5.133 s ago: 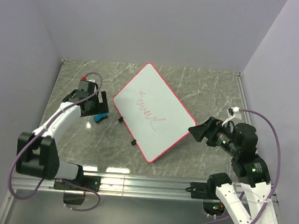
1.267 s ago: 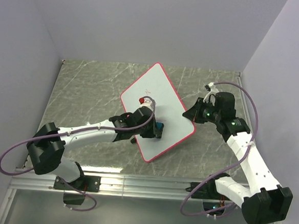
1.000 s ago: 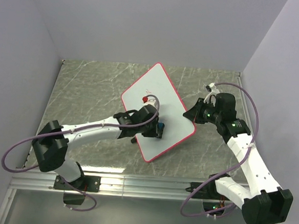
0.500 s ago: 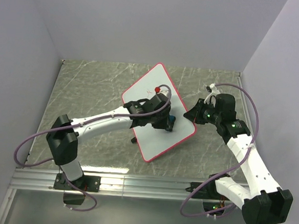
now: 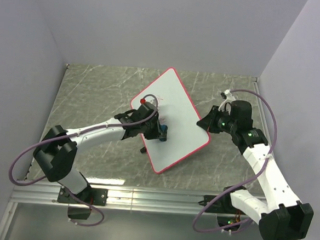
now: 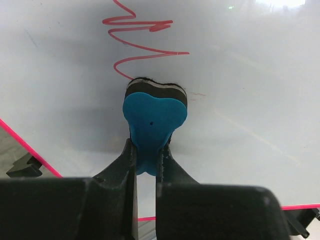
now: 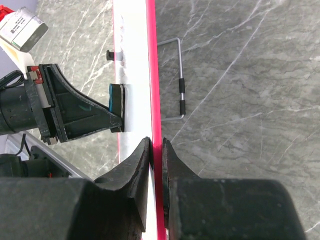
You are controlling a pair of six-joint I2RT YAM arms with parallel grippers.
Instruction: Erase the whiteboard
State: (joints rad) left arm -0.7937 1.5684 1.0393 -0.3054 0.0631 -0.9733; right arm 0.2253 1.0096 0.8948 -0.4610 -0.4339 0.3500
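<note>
The large flat white whiteboard with a thin pink-red frame [image 5: 178,104] lies slantwise in the middle of the grey marbled bench [image 5: 90,93], one long edge turned toward the left arm. The left tool [image 6: 146,150] is narrowed on the stem of a small blue eraser with a dark felt pad [image 6: 154,116], and the pad is pressed flat to the board's face. Just beyond the pad a red zigzag scribble [image 6: 141,44] is unwiped, its lowest loop almost touching the felt. A faint red trace shows just beside the pad. The right tool [image 7: 156,146] is pinched on the board's pink-red rim at the far right edge, seemingly steadying it. Whether it lifts that edge off the bench I cannot tell. By my reading the wiping step is under way, with the last of the writing to clear. The next move calls for sliding the eraser forward across the zigzag with even pressure, the felt kept flat, while the right tool keeps the board from shifting under the stroke.
</note>
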